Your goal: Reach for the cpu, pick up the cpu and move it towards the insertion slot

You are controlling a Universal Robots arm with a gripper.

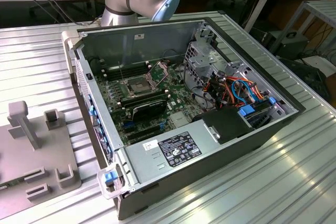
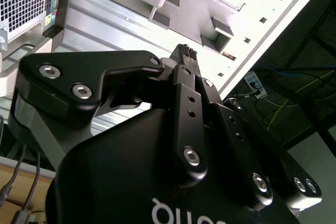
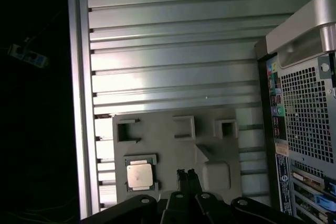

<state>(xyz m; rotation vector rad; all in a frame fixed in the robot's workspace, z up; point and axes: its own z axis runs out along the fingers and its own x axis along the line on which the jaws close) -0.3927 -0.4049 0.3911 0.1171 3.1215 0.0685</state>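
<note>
**Claw over the fixture, cpu not yet picked**

In the first wrist view I am seeing the cpu (image 3: 139, 174) lying flat, metal top up, in a square pocket of the grey fixture plate (image 3: 163, 148). The plate is resting on the ribbed surface (image 3: 173, 51) just beside the computer case (image 3: 304, 108). I judge the pocket is keeping the chip square and in a known place for the pick.

The claw (image 3: 185, 174) is hanging over the plate with its fingertips pressed together and gripping nothing. It is near the cpu but apart from it, so the reach is not finished.

In the exterior view the insertion slot (image 1: 136, 86) is sitting on the board inside the case, at about 10 o'clock from the case's middle. Its retention plate (image 1: 157, 71) is standing hinged up, leaving the dark centre open for the chip. The fixture is lying at roughly 8 o'clock from the case in that view.
</note>
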